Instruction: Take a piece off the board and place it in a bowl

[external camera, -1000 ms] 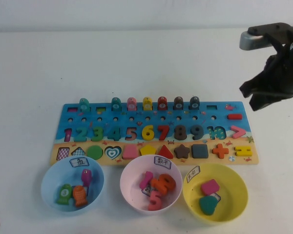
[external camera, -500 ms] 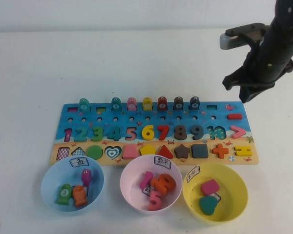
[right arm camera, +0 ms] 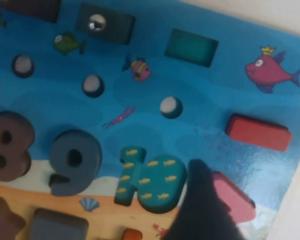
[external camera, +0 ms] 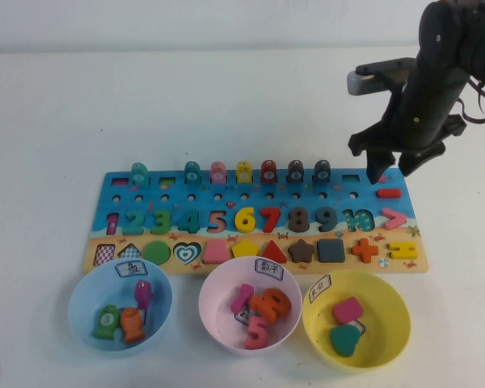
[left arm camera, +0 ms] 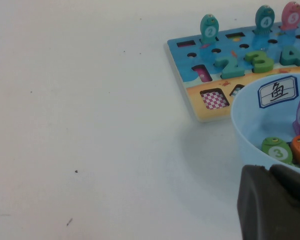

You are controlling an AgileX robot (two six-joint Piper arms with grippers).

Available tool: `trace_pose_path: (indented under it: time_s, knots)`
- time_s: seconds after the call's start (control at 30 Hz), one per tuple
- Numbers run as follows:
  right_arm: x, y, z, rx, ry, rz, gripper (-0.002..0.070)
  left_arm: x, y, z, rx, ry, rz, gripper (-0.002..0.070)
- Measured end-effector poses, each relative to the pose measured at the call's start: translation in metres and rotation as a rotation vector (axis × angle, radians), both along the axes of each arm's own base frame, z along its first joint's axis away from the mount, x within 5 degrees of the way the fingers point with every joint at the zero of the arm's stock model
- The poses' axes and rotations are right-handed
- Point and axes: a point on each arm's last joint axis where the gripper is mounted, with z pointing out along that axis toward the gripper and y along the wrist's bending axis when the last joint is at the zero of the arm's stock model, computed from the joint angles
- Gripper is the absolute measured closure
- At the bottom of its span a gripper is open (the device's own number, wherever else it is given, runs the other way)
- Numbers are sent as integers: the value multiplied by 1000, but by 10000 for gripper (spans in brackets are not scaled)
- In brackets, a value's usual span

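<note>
Right pincer (external camera: 392, 168) spread open | I hover it over small flat red bar (external camera: 388, 193) on long blue puzzle board (external camera: 250, 182) to line up the pick | left pincer (left arm camera: 275, 205) parked by counter edge, state: cannot tell

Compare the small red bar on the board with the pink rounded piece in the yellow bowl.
The red bar is a slim, narrow strip; the pink piece is a wider rounded rectangle. The red bar lies flat on the blue board, near its right end, under the right gripper, whose jaws are open; the pink piece sits tilted in the yellow bowl beside a teal piece. Both are small, flat puzzle pieces.
</note>
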Motion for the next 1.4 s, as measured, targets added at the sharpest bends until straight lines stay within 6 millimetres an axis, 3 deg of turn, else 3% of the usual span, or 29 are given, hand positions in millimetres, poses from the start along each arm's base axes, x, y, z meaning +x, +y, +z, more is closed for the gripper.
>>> trace_pose_path:
  time_s: [0.1,0.37,0.63,1.23,1.4]
  knots:
    - [4,-5,-7,0,18,-41,247,0,0,0,0,0,0,680]
    - [9,-5,-36,-15,80,-75,294,0,0,0,0,0,0,680]
    - [12,-5,-49,-18,109,-137,298,0,0,0,0,0,0,680]
    - [13,-6,-51,-15,111,-176,305,0,0,0,0,0,0,680]
    - [14,-8,-51,-41,101,-178,381,0,0,0,0,0,0,680]
